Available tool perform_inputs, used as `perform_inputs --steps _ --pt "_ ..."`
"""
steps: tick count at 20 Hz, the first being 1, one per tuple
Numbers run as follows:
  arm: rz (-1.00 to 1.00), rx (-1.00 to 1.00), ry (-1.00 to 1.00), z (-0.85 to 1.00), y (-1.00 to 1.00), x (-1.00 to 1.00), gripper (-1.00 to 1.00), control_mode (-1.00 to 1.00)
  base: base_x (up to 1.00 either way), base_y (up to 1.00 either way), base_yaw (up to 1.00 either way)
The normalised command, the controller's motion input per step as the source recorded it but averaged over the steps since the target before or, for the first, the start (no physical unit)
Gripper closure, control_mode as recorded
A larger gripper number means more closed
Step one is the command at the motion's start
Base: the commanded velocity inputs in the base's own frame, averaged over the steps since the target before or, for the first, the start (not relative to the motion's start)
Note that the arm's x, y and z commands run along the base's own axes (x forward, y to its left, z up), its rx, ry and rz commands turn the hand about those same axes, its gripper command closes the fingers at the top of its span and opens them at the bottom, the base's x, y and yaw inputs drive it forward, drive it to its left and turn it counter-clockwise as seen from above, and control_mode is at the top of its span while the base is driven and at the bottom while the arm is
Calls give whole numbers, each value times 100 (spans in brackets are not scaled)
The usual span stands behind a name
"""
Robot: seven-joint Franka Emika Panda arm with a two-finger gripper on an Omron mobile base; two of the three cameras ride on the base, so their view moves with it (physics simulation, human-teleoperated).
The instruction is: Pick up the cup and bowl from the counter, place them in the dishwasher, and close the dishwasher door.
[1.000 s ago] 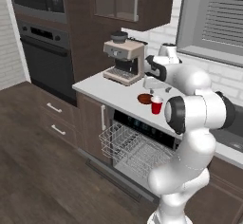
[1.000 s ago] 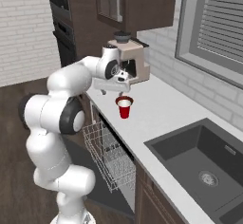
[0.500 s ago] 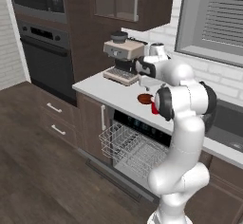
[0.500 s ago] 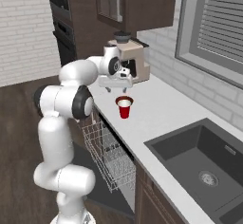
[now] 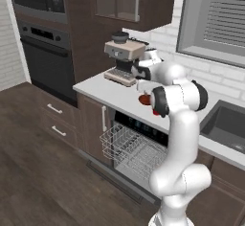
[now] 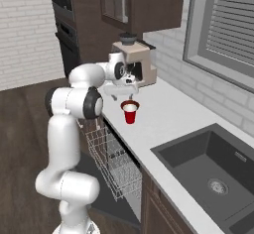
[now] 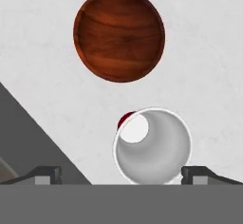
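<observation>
Seen from the hand view, the red cup (image 7: 152, 146) stands upright on the counter (image 7: 209, 76), showing its white inside right below my open gripper (image 7: 124, 173). One fingertip (image 7: 47, 173) sits to each side of it, and nothing is held. The reddish-brown bowl (image 7: 118, 34) lies just beyond the cup. In the right base view the gripper (image 6: 118, 93) hangs a little above and left of the cup (image 6: 130, 113). From the left base view the bowl (image 5: 143, 98) shows beside the arm. The dishwasher (image 5: 139, 124) stands open, its wire rack (image 5: 129, 146) pulled out over the lowered door (image 6: 101, 203).
A coffee machine (image 5: 122, 60) stands on the counter (image 6: 163, 124) just behind the hand. The dark sink (image 6: 213, 168) lies to the right. A black wall oven (image 5: 45, 62) and drawer fronts (image 5: 55, 119) are to the left. The counter edge (image 7: 42, 133) runs diagonally close to the cup.
The hand has swung left and slightly down until it sits over the cup and bowl, and the elbow has risen. The gripper has stayed open; cup and bowl have not moved.
</observation>
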Motion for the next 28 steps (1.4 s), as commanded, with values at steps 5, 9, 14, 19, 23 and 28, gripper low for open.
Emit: perform_inputs --steps 5,9,14,19,23,28 --pt "6 0 19 -35 0 2 -100 -100 0 0 0" --pt "6 0 19 -34 0 0 -100 -100 0 0 0" --pt "7 0 12 -26 0 0 -100 -100 0 0 0" --pt "7 0 7 -25 0 0 -100 -100 0 0 0" --pt "8 0 3 -28 0 0 -100 -100 0 0 0" --pt "5 0 0 -18 0 0 -100 -100 0 0 0"
